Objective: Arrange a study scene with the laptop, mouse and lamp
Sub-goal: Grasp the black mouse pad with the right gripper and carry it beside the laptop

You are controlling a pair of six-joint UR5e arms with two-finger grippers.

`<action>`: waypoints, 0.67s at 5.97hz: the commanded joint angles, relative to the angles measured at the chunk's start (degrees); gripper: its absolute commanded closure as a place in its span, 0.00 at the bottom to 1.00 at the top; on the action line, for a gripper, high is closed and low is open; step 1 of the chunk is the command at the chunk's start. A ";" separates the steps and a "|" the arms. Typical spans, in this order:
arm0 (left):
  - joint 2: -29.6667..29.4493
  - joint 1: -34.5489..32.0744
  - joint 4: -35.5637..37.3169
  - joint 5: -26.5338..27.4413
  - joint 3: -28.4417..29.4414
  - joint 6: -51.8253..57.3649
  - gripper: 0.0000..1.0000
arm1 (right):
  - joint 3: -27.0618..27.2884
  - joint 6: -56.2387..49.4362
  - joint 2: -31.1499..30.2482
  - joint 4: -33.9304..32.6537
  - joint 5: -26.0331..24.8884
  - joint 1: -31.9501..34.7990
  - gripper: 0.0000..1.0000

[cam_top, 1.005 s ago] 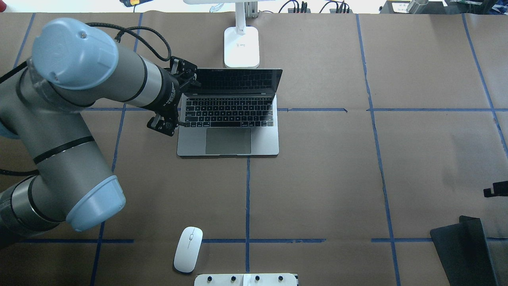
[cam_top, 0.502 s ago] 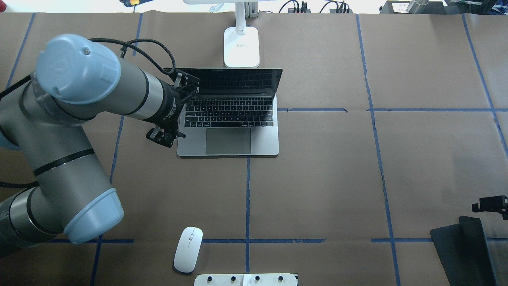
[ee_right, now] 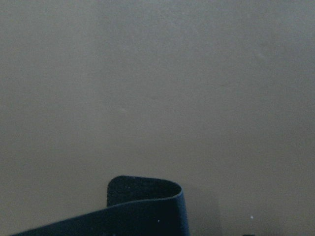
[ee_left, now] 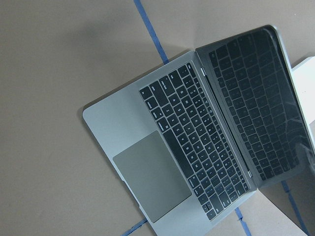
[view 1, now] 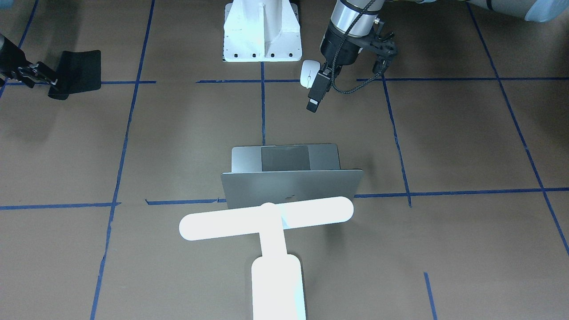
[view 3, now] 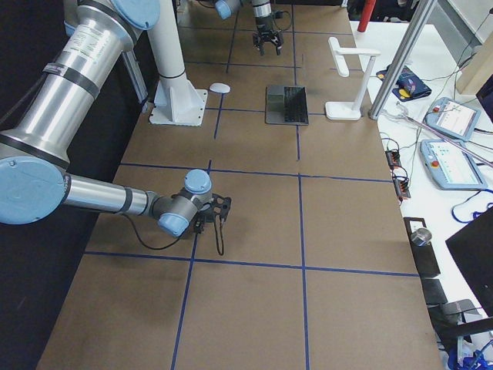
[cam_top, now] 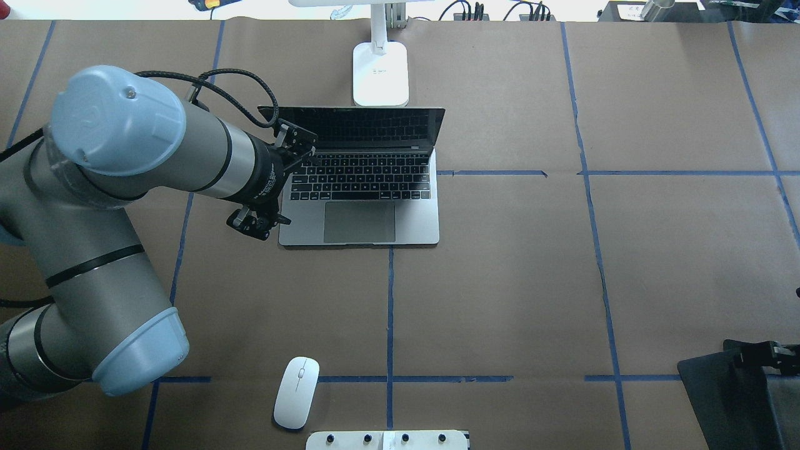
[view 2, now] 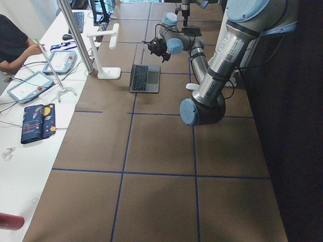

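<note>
The laptop [cam_top: 359,215] stands open at mid table, its lid [view 1: 291,186] toward the lamp; it fills the left wrist view [ee_left: 147,142]. The lamp [cam_top: 380,75] stands just behind it, its bright bar [view 1: 266,218] over the lid. The mouse [cam_top: 296,392] lies near the robot's base, also in the front view [view 1: 306,73]. My left gripper [cam_top: 255,223] hangs open and empty just off the laptop's left front corner, also seen in the front view [view 1: 383,55]. My right gripper [cam_top: 762,356] looks open at the raised edge of a black mat [cam_top: 719,387].
The white bolted pedestal [view 1: 262,33] stands at the robot's edge behind the mouse. The mat [view 1: 78,69] lies far to my right, one edge curled up [ee_right: 147,206]. Blue tape lines cross the brown table cover. Tablets and cables lie beyond the lamp [view 3: 447,139].
My left gripper has drawn back a little from the laptop's left edge toward the robot. My right gripper has moved toward the robot, onto the black mat's raised edge.
</note>
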 commanded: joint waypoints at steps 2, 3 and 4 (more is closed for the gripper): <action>0.03 0.07 0.32 0.00 -0.59 0.00 0.00 | -0.06 0.64 0.15 0.44 -0.15 -1.38 0.92; 0.03 -0.01 0.32 0.09 -0.59 0.00 0.00 | 0.03 0.63 0.06 2.36 -0.15 -1.29 1.00; 0.03 0.07 0.32 0.00 -0.59 0.00 0.00 | 0.29 0.63 -0.03 3.51 -0.15 -1.29 1.00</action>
